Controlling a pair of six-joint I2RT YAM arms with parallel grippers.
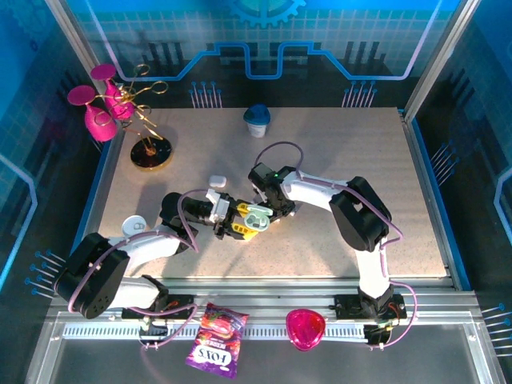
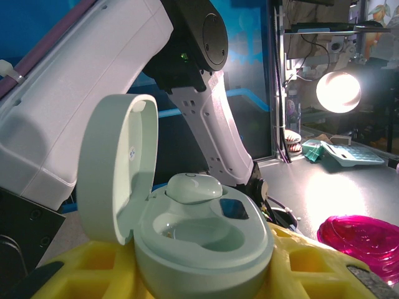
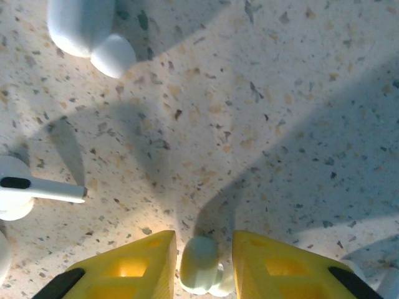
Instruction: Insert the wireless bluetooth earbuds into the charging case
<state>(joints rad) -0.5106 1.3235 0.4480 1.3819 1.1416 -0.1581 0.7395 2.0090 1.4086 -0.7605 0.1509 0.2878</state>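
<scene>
One earbud [image 3: 199, 265] between the right gripper's open fingers — left gripper [image 1: 242, 225] clamps the open charging case [image 2: 206, 240]

Mint charging case [image 2: 206, 243], lid open and upright, with seated earbud [image 2: 193, 187] in its far socket. Second mint earbud [image 3: 199, 266] on table between right gripper's open fingers; white stemmed earbud [image 3: 28, 190] flat on table [image 3: 280, 124].

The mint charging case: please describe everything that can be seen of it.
The charging case is pale mint, smooth glossy plastic, rounded like a pebble. Its hinged lid stands open, nearly upright. One earbud of the same colour sits in the farther well; the nearer well looks empty. The left gripper's yellow fingers clamp its base from both sides.
</scene>
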